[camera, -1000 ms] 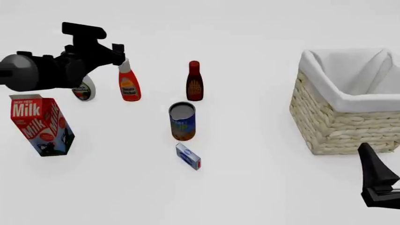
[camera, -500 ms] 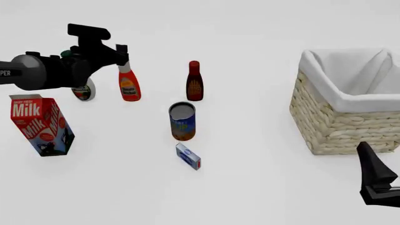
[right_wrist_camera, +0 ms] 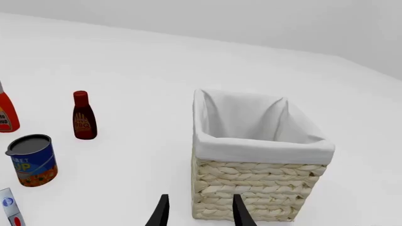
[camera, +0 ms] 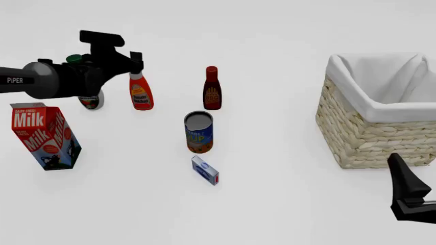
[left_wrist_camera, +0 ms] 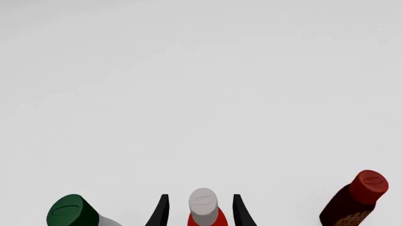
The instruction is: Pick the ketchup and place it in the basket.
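The left gripper (left_wrist_camera: 202, 214) stands with its jaws spread around the ketchup (camera: 140, 91), a sliver of room either side of the cap. The green-capped bottle (camera: 89, 95) crowds it close on the left; the dark red-brown bottle (camera: 212, 89) stands further off to the right. From there bare table (camera: 272, 127) runs to the basket (camera: 373, 138), whose top gapes open. The soup can (camera: 199, 132) sits nearer the arms.

ketchup (camera: 141, 92): orange-red, grey-white cap | basket (camera: 371, 138): straw weave, white lining
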Controlling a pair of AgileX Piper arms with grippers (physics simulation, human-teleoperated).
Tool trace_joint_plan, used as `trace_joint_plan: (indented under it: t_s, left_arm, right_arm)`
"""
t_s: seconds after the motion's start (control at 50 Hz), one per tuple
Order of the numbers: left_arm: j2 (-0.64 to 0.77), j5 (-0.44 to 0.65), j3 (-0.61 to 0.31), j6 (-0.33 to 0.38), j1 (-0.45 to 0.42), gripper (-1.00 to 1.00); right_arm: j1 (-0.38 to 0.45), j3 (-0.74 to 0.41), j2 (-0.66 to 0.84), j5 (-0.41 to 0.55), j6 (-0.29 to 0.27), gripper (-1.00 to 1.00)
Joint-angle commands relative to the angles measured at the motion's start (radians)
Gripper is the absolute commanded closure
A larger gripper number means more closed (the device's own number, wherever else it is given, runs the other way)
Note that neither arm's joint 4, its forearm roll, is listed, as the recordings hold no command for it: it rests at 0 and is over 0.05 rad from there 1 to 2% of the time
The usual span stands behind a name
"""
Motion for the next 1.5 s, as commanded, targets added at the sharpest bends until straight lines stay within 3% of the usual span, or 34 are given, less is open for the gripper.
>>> trace_joint_plan:
  t_s: [0.02,1.5]
  left_arm:
    - [0.021,-0.002,-0.012,-0.009,0.0,-1.0]
    - [0.136,-0.016,-0.063,-0.06,0.016,-1.0]
  right_arm:
    - [-0.003,0.0,0.019,-0.012,0.003,-1.0]
    - [0.002,0.0,0.066,-0.042,0.004,-1.0]
